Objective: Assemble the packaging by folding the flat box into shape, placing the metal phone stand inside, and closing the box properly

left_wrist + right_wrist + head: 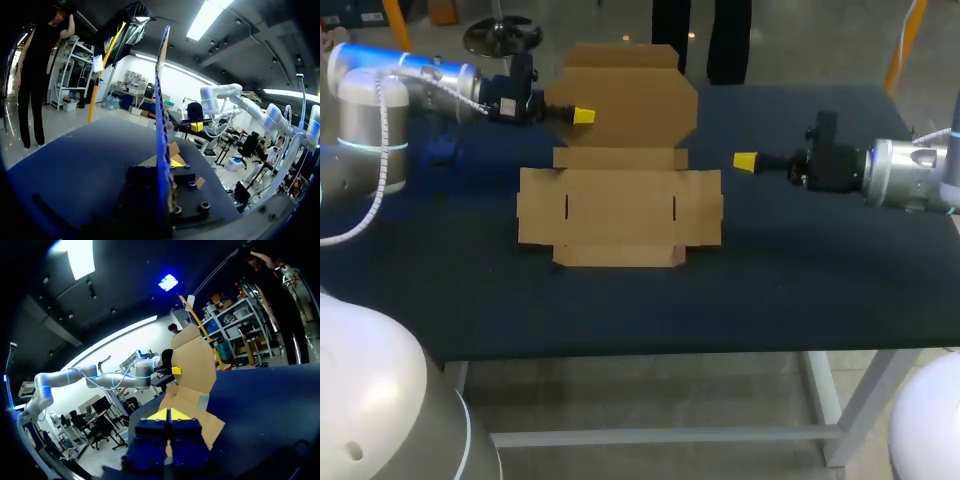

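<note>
The left gripper [582, 116] is clamped on the lid flap [625, 95] of the box [620, 205]. In the left wrist view the cardboard passes edge-on between its two fingers, and one yellow tip shows beside the sheet. The gripper takes the flap at its left edge and the flap stands up, not lying on the table [800, 270].

The right gripper [745, 161] has its fingers together. In the right wrist view the two yellow tips meet with nothing between them. It hangs to the right of the box, clearly apart from it, and points toward the box's right edge. It does not touch the table.

The box is not yet folded. Its main part lies flat in the middle of the table, a little closer to the far edge than to the near edge. The side flaps [705, 205] spread toward the left and right edges, and one narrow flap [620, 256] points to the near edge. Two short slits [566, 206] are cut in the flat middle panel. The raised lid flap is at the far side of the box, close to the table's far edge.

A wide strip of bare table runs between the box and the near edge. There is also bare table at the right of the box, around the right gripper, up to the right edge.

The cardboard faces that show are plain brown.
</note>
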Tool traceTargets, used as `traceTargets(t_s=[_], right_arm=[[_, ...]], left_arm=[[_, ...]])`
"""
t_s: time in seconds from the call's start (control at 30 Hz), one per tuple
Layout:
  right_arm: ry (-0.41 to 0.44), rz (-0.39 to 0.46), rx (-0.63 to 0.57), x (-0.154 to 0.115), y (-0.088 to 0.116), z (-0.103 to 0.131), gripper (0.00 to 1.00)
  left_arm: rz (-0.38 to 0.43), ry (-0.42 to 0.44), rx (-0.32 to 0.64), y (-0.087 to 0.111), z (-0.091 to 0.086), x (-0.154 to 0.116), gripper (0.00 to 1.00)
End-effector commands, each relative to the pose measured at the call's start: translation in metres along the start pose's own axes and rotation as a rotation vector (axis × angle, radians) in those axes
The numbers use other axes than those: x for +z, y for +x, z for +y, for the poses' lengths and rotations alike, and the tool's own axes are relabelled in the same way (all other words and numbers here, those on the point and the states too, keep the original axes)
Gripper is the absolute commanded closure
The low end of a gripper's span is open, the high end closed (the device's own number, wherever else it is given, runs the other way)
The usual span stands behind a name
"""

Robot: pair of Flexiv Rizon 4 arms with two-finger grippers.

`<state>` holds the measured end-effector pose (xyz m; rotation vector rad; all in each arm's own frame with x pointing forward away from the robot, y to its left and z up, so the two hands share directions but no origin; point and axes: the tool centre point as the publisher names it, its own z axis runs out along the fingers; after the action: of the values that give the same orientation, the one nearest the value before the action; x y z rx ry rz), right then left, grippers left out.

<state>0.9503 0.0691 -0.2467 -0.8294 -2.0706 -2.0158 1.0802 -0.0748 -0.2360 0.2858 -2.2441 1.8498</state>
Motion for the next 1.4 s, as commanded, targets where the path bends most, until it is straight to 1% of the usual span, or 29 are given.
traceTargets(t_s=[0.03,0.17,0.27,0.3,0.87,0.93,0.97,1.0,1.1,1.23,1.4], right_arm=[[0.010,-0.167,-0.050,-0.014,0.017,-0.004,1.00],[0.025,-0.174,-0.144,-0.023,0.029,-0.012,1.00],[0.041,-0.206,-0.182,-0.029,0.034,-0.017,1.00],[0.042,-0.209,-0.182,-0.031,0.035,-0.017,1.00],[0.042,-0.209,-0.182,-0.031,0.035,-0.017,1.00],[0.066,-0.170,-0.233,-0.022,0.034,-0.016,1.00],[0.083,-0.142,-0.278,-0.020,0.034,-0.017,1.00],[0.098,-0.120,-0.305,-0.018,0.034,-0.019,1.00],[0.127,-0.111,-0.362,-0.017,0.038,-0.026,1.00],[0.136,-0.107,-0.425,-0.028,0.048,-0.031,1.00],[0.147,-0.113,-0.478,-0.043,0.056,-0.038,1.00]], left_arm=[[-0.007,-0.006,0.013,0.003,-0.006,-0.001,1.00],[-0.012,0.003,0.046,0.006,-0.009,0.001,1.00],[-0.012,0.010,0.061,0.007,-0.012,0.002,1.00],[-0.014,0.008,0.076,0.007,-0.013,0.003,1.00],[-0.014,0.008,0.076,0.007,-0.013,0.003,1.00],[-0.014,0.008,0.076,0.007,-0.013,0.003,1.00],[-0.014,0.008,0.076,0.007,-0.013,0.003,1.00],[-0.003,0.013,0.085,0.011,-0.014,0.003,1.00],[-0.019,0.028,0.107,0.021,-0.018,0.001,1.00],[-0.047,0.027,0.126,0.028,-0.026,0.001,1.00],[-0.056,0.016,0.157,0.041,-0.036,0.004,1.00]])
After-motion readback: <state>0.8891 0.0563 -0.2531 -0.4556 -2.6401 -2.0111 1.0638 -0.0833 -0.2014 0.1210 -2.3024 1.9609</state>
